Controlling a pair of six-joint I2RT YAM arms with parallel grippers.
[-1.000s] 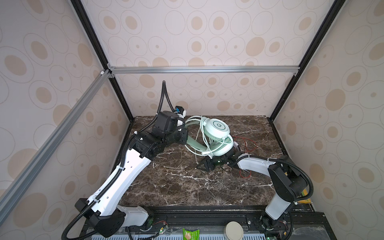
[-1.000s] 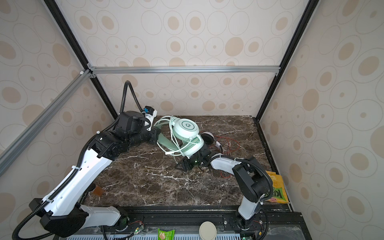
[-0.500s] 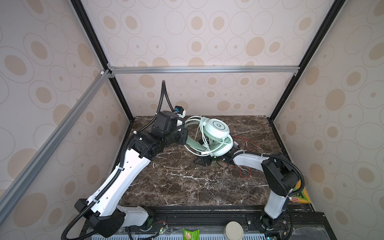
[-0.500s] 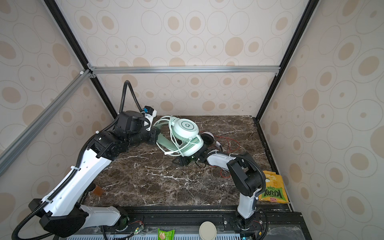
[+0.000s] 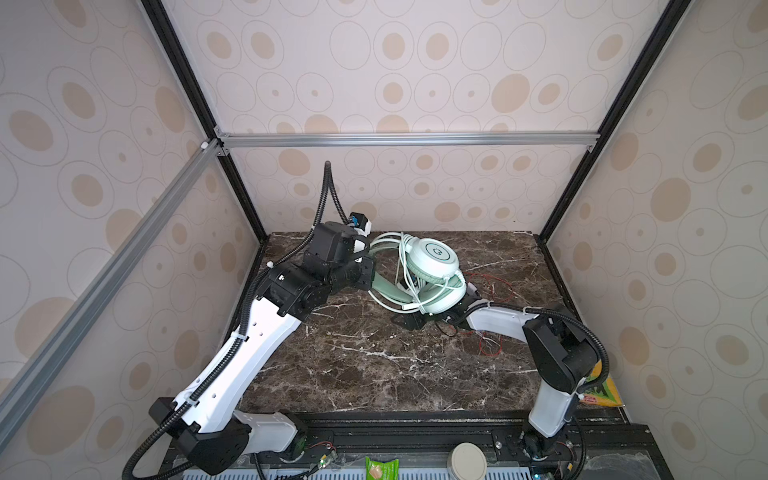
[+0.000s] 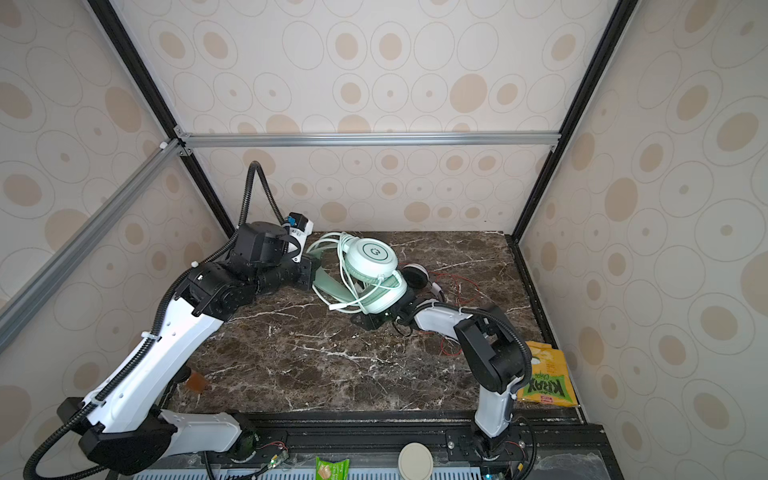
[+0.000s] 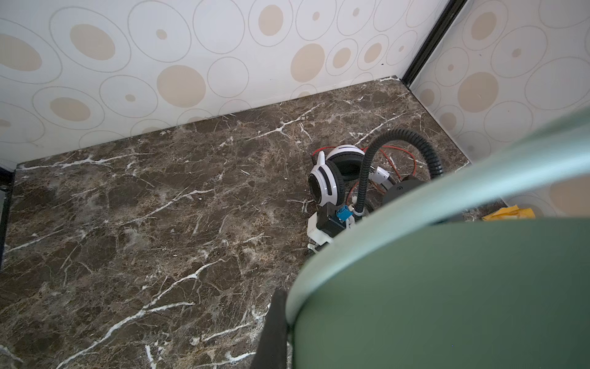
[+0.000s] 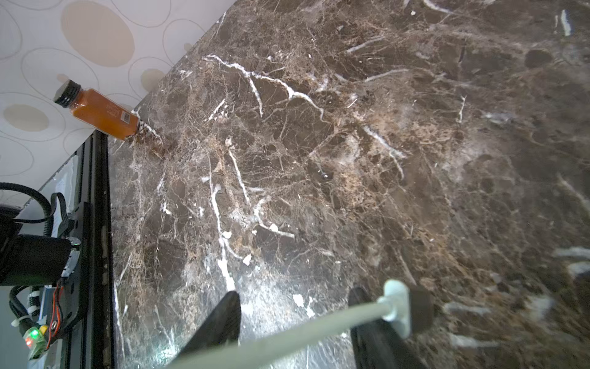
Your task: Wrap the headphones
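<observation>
mint-green headset [image 5: 432, 266] was held by its wide headband, which sat clamped between the closed jaws of the left gripper [image 5: 369, 276]. in both top views its two earcups lay stacked out past that gripper's fingertips, the upper cup facing up with a round logo. whether the lower cup touched the marble table [image 5: 353, 365] could not be told. in the left wrist view the headband filled the near corner, pressed against one dark finger [image 7: 271, 332].

the pale green cable [image 5: 390, 291] ran in several loops around the cups and the headband. its loose end hung down to the right gripper [image 8: 293, 322], which sat low over the table just under the lower cup. the right wrist view showed that gripper's jaws standing apart, not pinching anything. the cable crossed the gap between the two black fingers [image 8: 220, 322], and its plug [image 8: 396, 306] lay just outside one of them.

the white headset [image 7: 325, 185] with black earpads rested on the table behind the right gripper, on the far side of the green cups from the left jaws. its thin red cable [image 5: 490, 345] lay loose in tangles beside the right forearm.

a bottle [image 8: 99, 115] of orange-brown stuff leaned at the table's edge, well ahead of the right jaws. a chip bag [image 6: 544, 378] lay on the table, beside the right arm.
</observation>
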